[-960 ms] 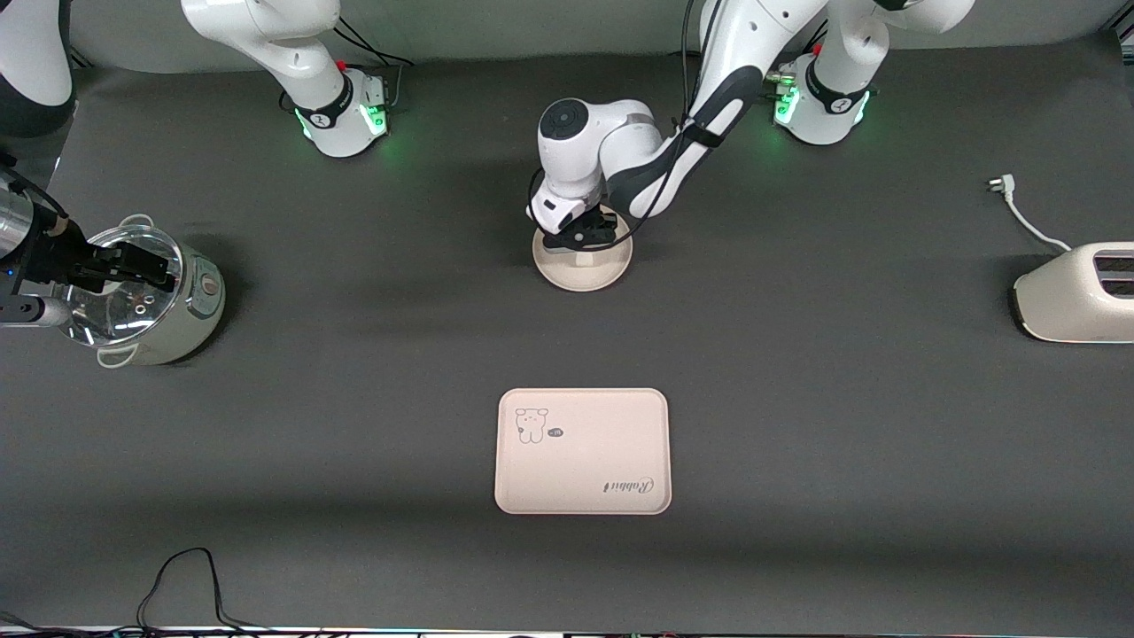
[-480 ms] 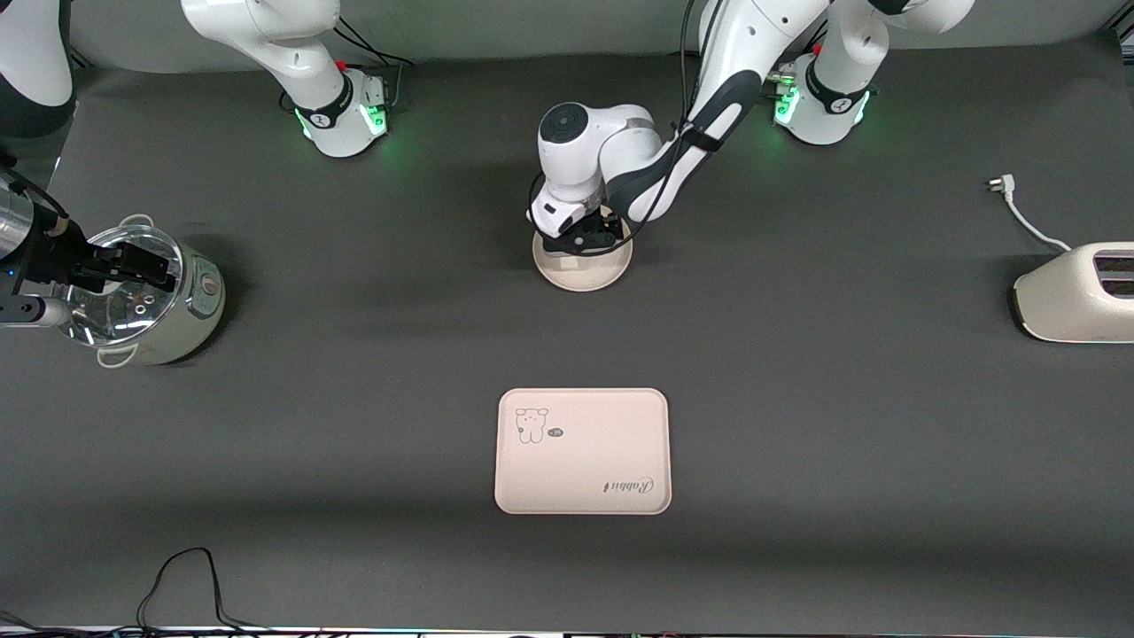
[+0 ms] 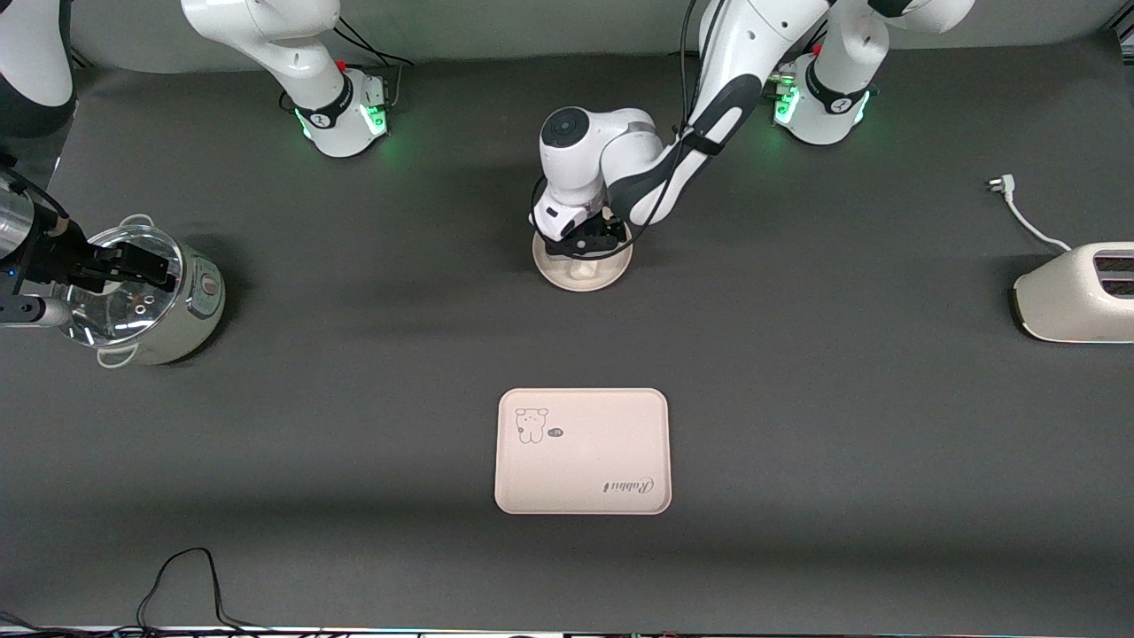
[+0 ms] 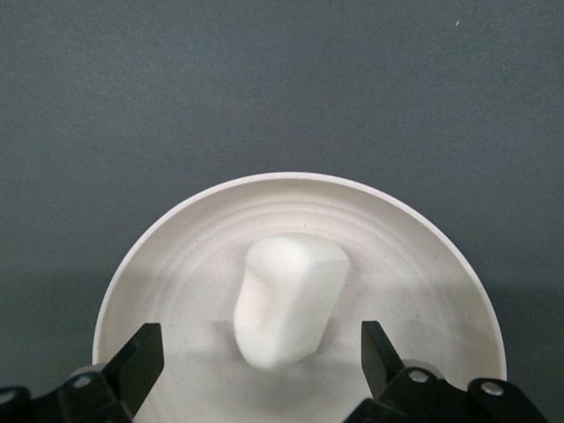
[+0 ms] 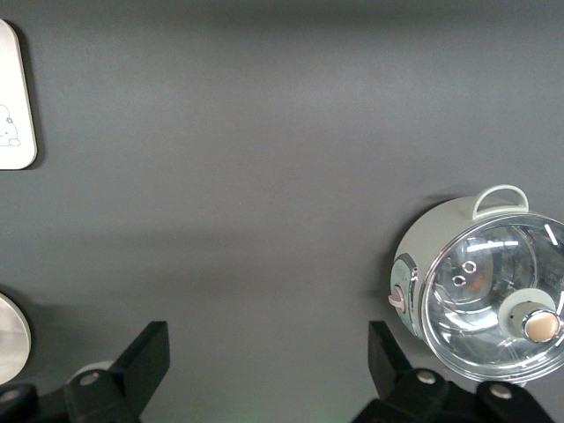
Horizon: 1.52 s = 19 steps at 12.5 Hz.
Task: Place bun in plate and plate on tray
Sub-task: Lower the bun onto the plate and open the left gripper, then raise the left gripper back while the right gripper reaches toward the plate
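The left gripper [image 3: 585,245] hangs low over the plate [image 3: 582,276], its fingers [image 4: 141,363] spread wide apart and touching nothing. The bun [image 4: 289,301] lies in the middle of the plate, directly below the gap between those fingers, with clear space between it and each fingertip. In the front view the bun [image 3: 582,264] shows just under the gripper, mostly covered by it. The plate [image 4: 176,256] sits on the dark table [image 3: 797,399], and the tray [image 3: 582,450] lies well apart from it, nearer to the front camera than the gripper and plate, with nothing on it.

The right gripper [image 3: 133,263] waits over a lidded pot [image 3: 151,306] at the right arm's end of the table, its fingers [image 5: 145,357] parted and holding nothing. A toaster [image 3: 1076,292] stands at the left arm's end of the table.
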Motion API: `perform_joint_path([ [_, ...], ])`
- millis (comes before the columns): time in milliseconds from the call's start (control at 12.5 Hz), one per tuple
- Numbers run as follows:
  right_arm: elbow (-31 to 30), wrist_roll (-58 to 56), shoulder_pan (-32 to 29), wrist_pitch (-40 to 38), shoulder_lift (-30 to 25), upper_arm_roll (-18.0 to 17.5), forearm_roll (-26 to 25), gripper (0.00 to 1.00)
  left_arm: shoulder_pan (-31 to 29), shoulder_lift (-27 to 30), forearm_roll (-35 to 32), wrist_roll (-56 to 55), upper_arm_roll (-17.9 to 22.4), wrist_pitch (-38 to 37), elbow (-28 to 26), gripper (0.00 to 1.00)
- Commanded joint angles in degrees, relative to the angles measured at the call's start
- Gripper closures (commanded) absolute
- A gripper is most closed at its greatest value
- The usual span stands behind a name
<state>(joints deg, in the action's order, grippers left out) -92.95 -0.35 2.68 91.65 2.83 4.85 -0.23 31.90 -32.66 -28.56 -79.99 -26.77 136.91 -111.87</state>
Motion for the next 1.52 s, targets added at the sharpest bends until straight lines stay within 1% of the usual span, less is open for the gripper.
perform_joint_path([
  [0, -0.9, -1.0, -0.3, 0.2, -1.2, -0.2, -0.5, 0.0, 1.1, -0.3, -1.2, -1.6, 0.7, -0.3, 1.1, 0.0],
  [320, -1.8, -0.8, -0.2, 0.1, -1.5, -0.2, -0.5, 0.0, 0.2, 0.5, -0.6, -1.2, 0.7, -2.5, 4.7, 0.0],
  [480, -2.4, -0.7, 0.0, 0.2, -1.8, -0.3, -0.5, 0.0, -1.7, 1.2, -0.7, 1.7, 0.4, -8.6, 9.7, 0.0],
  [640, -4.5, -0.4, 0.8, 0.7, -2.9, -0.4, -0.4, 0.0, -5.2, 2.3, 1.3, 11.3, 0.0, -15.6, 15.5, 0.0],
  [800, -6.3, -0.3, 1.5, 1.9, -4.0, -0.4, -0.4, 0.0, -12.8, 7.7, 6.1, 26.9, 0.0, -18.3, 16.1, 0.0],
  [880, -7.4, 1.1, 1.8, 2.1, -4.6, -0.5, -0.4, 0.0, -18.0, 10.4, 8.3, 35.4, 0.1, -18.5, 15.8, 0.0],
  [960, -9.0, 2.6, 3.4, 3.3, -5.2, -0.4, -0.4, 0.0, -23.8, 12.8, 10.2, 44.4, 0.0, -19.7, 15.9, 0.0],
  [1120, -13.7, 6.6, 6.5, 6.4, -7.4, -0.5, -0.1, 0.0, -34.5, 17.7, 14.4, 58.8, 0.2, -21.5, 16.1, 0.0],
  [1200, -15.4, 10.9, 10.0, 7.3, -8.3, -0.5, 1.1, 0.0, -38.0, 19.5, 14.6, 62.5, 0.2, -23.6, 16.2, 0.0],
  [1440, -16.5, 30.2, 25.0, 10.0, -8.2, -0.5, 1.5, 0.0, -43.1, 24.7, 15.2, 63.8, 0.5, -32.0, 15.9, 0.0],
])
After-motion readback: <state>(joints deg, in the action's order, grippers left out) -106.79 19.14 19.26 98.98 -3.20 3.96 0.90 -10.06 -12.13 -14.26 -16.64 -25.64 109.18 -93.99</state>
